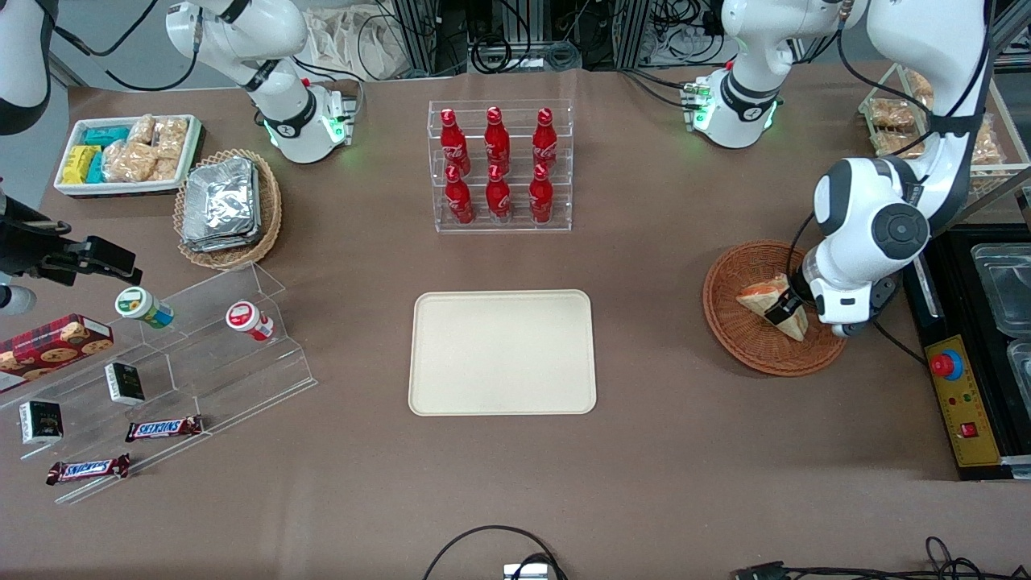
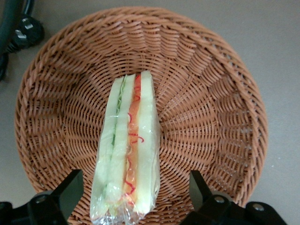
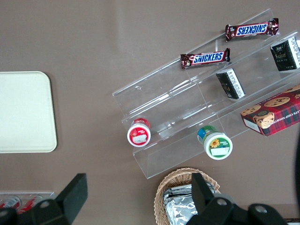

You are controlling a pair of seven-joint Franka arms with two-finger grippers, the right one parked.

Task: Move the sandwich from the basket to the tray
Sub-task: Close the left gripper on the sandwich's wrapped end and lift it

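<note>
Closest to the front camera, toward the parked arm's end of the worktop, there's a clear stepped display with two Snickers bars, a couple of small dark boxes, a cookie box and two little tubs with lids. A bit farther in, pretty much dead center, sits the tray, plain cream with nothing on it. Toward the working arm's end, roughly at 3 o'clock from the tray and well apart from it, is the basket, the reddish-brown woven one, and the sandwich is lying in it, wrapped in clear film, with the green and orange-red filling layers facing up at the wrist camera. The tool is up above the basket right over the sandwich; in the wrist view its two fingers are spread wide, one on each side of the wedge, with a visible gap on both sides, so it's released and not gripping anything. Farther still from the front camera there's a clear rack of red cola bottles at about 12 o'clock from the tray, then at about 10 o'clock a lighter wicker basket with foil packets and a white bin of bagged snacks just beside it.
</note>
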